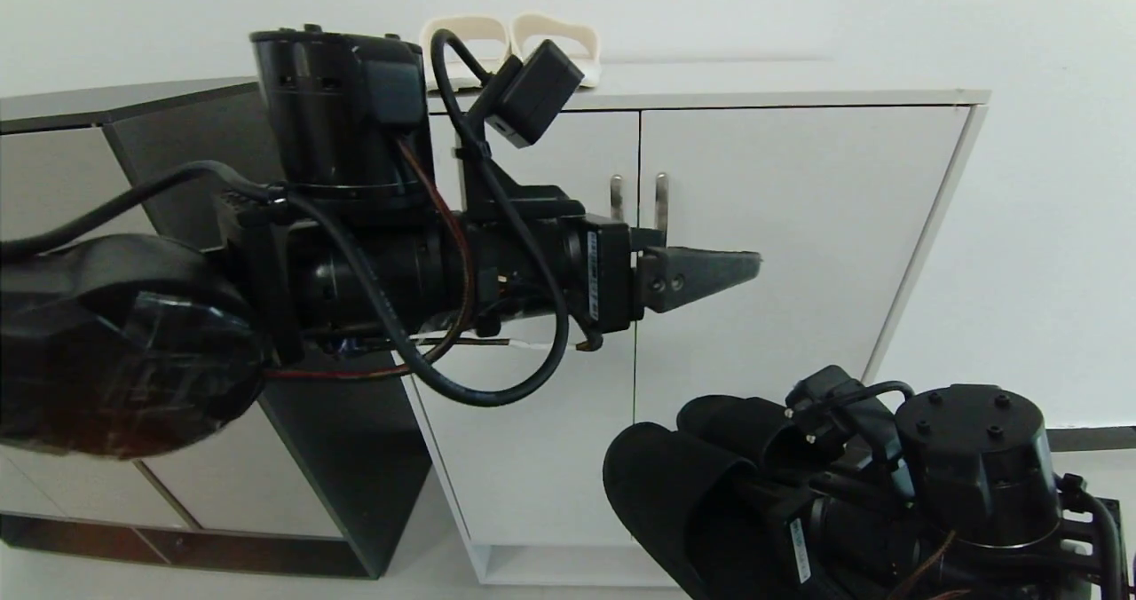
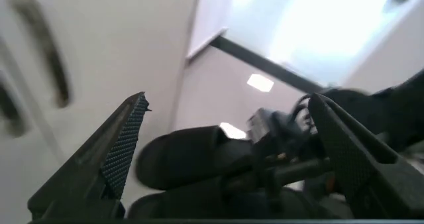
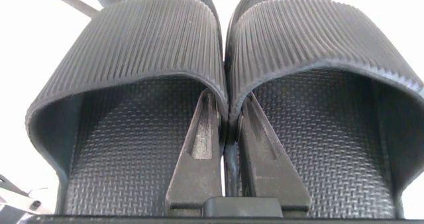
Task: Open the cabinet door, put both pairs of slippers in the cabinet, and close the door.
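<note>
The cabinet (image 1: pixel 781 227) is observed standing against the wall, with both doors (image 1: pixel 799 254) shut. Two upright metal handles (image 1: pixel 661 199) are seen side by side at the meeting edges of the doors. A dark unit (image 1: pixel 177 130) is noted just beside the cabinet, on the robot's left.

The white slippers (image 1: pixel 510 36) are found lying as a pair on top of the cabinet, near its left end, partly hidden by the left arm.

The left end effector (image 1: pixel 710 272) is held level in front of the doors, just below the handles, pointing toward the right door. Its fingers are seen spread wide apart in the left wrist view (image 2: pixel 228 101), with nothing between them. Whether it touches the door cannot be told.

The black slippers (image 1: pixel 701 476) are held low in front of the right door, apart from the cabinet. They are gripped by the right end effector (image 3: pixel 228 98): one finger (image 3: pixel 199 158) is inserted into each slipper, and the two adjoining inner walls are clamped together between the fingers. The slippers (image 3: pixel 159 65) are thus carried as a pair, side by side, clear of the floor.
</note>
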